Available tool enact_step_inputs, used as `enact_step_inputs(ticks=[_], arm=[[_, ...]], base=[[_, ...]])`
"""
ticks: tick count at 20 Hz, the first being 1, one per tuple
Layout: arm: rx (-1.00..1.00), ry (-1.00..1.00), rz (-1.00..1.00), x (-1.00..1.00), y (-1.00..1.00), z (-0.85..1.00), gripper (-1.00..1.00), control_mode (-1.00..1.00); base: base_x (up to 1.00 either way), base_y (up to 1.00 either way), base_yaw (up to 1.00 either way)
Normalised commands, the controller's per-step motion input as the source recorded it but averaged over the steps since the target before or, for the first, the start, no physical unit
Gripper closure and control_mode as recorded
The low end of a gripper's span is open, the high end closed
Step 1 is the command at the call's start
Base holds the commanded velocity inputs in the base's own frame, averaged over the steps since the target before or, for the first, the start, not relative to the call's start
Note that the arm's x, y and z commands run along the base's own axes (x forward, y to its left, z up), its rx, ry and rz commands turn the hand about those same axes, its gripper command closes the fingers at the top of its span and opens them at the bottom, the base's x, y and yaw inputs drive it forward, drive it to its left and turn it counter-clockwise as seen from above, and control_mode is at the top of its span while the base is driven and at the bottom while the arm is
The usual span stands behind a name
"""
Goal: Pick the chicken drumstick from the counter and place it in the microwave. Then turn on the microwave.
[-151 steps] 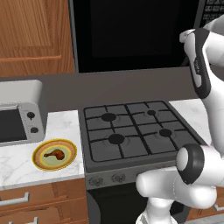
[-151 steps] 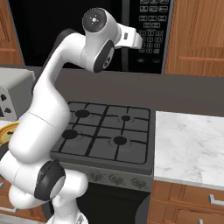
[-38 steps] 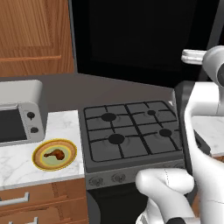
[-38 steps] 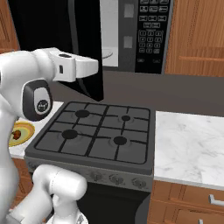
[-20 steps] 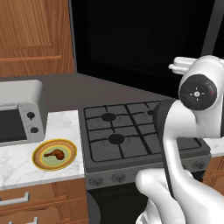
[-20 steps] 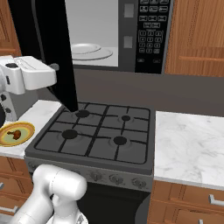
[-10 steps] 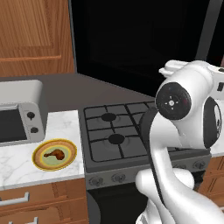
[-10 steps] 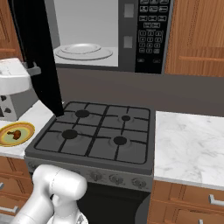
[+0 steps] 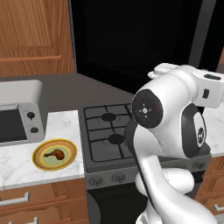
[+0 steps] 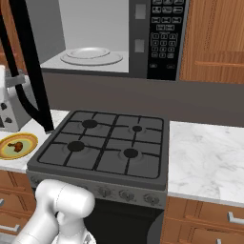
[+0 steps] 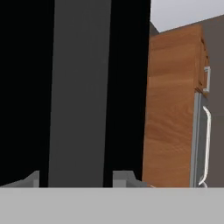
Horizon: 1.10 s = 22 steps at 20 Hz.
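The chicken drumstick (image 9: 54,153) lies on a round yellow plate (image 9: 41,162) that sits on the marble table (image 9: 17,162), just to the left of the dark gas stovetop (image 9: 105,135). It rests near the middle of the plate, small against it, with nothing touching it. From the right side the same plate (image 10: 29,144) and drumstick (image 10: 16,146) show at the far left edge, beside the stove (image 10: 106,145).

Behind the plate, against the wall, stands a small silver toaster oven (image 9: 19,116) with two knobs on its right face.

Above the stove hangs the microwave (image 10: 109,35), its door (image 10: 29,62) swung wide open toward the left, a tall black slab seen nearly edge-on. The grey-white inside is bare to view, with the round glass turntable (image 10: 90,55) lying flat on its floor. The keypad (image 10: 164,33) runs down the right side of the front.

The white arm (image 9: 170,118) bulks large at the near right, bent over the right part of the stove. The hand camera looks at a dark upright panel, with brown wooden cabinets to its right. Whether the jaws are spread or pressed together I cannot tell.
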Motion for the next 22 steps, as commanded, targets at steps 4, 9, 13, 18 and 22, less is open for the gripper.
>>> enact_step_inputs(ticks=[4,9,13,18,22], arm=[[-0.03,-0.01,-0.03,-0.3,0.21,0.0,1.0,-1.0],[-0.03,-0.01,-0.02,-0.21,0.25,-0.02,1.0,-1.0],[-0.03,0.0,-0.01,-0.12,0.29,-0.08,1.0,-1.0],[-0.03,0.0,0.0,-0.03,0.33,-0.16,-1.0,-1.0],[0.0,0.0,-0.03,0.0,0.14,-0.13,-1.0,-1.0]], base=[[0.0,0.0,0.0],[0.0,0.0,0.0],[0.0,0.0,0.0],[0.0,0.0,0.0],[0.0,0.0,0.0]])
